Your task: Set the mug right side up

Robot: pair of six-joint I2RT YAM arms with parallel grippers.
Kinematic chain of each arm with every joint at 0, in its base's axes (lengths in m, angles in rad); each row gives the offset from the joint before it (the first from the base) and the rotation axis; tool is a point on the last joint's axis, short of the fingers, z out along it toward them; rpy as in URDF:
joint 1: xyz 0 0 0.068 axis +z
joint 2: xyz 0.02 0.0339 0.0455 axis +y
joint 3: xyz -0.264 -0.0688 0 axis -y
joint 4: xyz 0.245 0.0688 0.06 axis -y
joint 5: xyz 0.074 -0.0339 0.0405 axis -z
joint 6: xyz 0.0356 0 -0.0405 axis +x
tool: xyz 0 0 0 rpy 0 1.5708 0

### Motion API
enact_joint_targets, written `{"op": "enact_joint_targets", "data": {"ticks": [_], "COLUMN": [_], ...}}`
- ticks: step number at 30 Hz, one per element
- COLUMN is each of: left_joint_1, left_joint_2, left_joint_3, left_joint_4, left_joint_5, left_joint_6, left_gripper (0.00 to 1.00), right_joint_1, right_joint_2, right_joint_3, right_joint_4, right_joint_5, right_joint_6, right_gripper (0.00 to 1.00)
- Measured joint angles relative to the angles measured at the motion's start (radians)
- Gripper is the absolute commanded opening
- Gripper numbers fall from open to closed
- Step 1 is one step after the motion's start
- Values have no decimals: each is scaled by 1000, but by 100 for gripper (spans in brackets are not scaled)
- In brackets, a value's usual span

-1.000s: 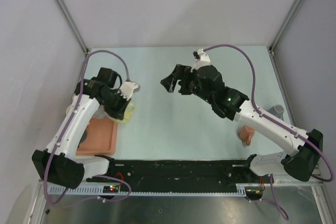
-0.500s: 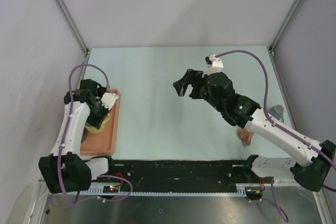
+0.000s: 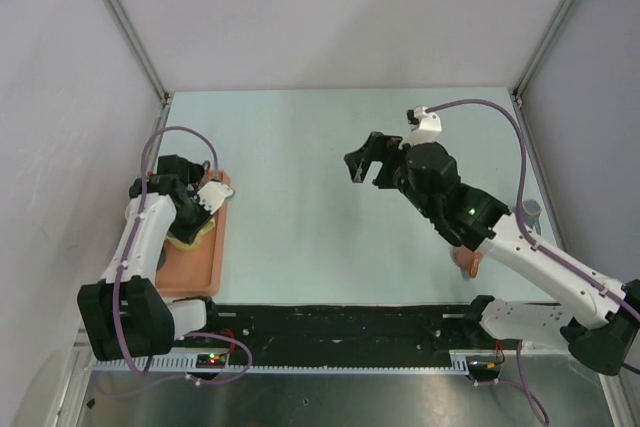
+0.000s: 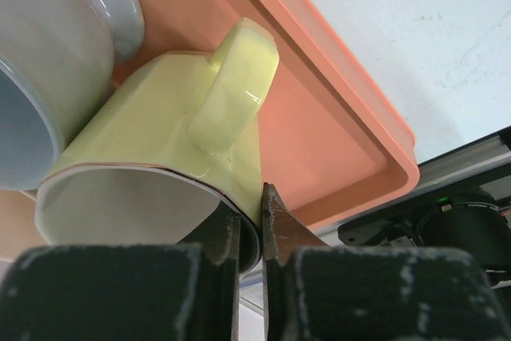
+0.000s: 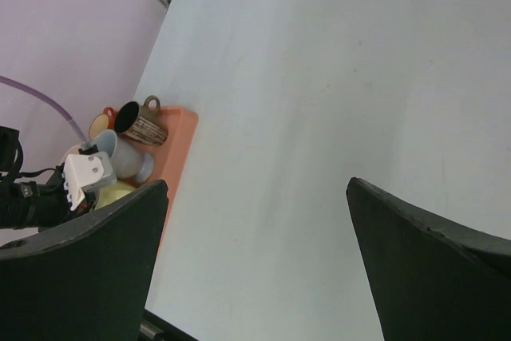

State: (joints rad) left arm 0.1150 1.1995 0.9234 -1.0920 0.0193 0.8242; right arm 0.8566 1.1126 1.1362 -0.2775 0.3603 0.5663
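Left gripper [image 4: 249,197] fingers [image 4: 279,225] — pinched narrow on the rim wall of the yellow mug [image 4: 160,125], one inside, one outside. The mug is tipped, mouth toward the wrist, handle just beyond the fingertips, over the orange tray [image 4: 343,141]. Grey-blue cup [image 4: 48,61] sits just beside the mug, left of the fingers. Right gripper [image 5: 257,185] — fingers spread wide, holding nothing, above the table [image 5: 319,77].

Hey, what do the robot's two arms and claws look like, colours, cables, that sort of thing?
The left arm and right arm have white links, black joints and black bases. Purple cables loop off both wrists. The left claw and right claw are black, each with two flat fingers. A small green light glows on the right arm.
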Motion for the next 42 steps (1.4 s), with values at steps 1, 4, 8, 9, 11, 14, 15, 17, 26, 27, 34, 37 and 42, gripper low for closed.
{"op": "enact_joint_targets", "data": {"ticks": [1, 4, 8, 9, 11, 14, 15, 17, 26, 27, 34, 37, 42], "left_joint_1": [0, 3, 5, 5, 5, 6, 6, 6, 8, 10, 12, 12, 12], "left_joint_2": [7, 34, 78, 87, 97, 100, 100, 100, 87, 87, 119, 118, 104], "left_joint_3": [3, 20, 51, 58, 65, 67, 67, 66, 47, 47, 32, 30, 71], "left_joint_4": [1, 9, 21, 26, 29, 36, 37, 38, 68, 69, 93, 93, 58], "left_joint_5": [2, 8, 14, 16, 20, 27, 29, 32, 81, 82, 93, 93, 117], "left_joint_6": [5, 17, 22, 23, 24, 29, 33, 41, 57, 59, 64, 67, 58], "left_gripper": [0, 0, 0, 0, 1, 6, 9, 15, 14, 16, 51, 56, 66], "right_joint_1": [-4, -17, -30, -32, -41, -69, -83, -128, -322, -328, -338, -339, -340], "right_joint_2": [-8, -35, -73, -79, -93, -106, -109, -111, -133, -138, -155, -155, -154], "right_joint_3": [-4, -16, -29, -29, -29, -30, -30, -31, -39, -40, -42, -43, -43], "right_joint_4": [-3, -18, -46, -50, -64, -102, -130, -171, -493, -510, -537, -535, -521], "right_joint_5": [3, 19, 41, 45, 52, 66, 74, 82, 167, 171, 173, 167, 146], "right_joint_6": [0, 0, 0, 0, 1, 13, 30, 58, 209, 212, 219, 219, 219], "right_gripper": [100, 100, 100, 100, 100, 100, 100, 100, 100, 100, 100, 100, 100]}}
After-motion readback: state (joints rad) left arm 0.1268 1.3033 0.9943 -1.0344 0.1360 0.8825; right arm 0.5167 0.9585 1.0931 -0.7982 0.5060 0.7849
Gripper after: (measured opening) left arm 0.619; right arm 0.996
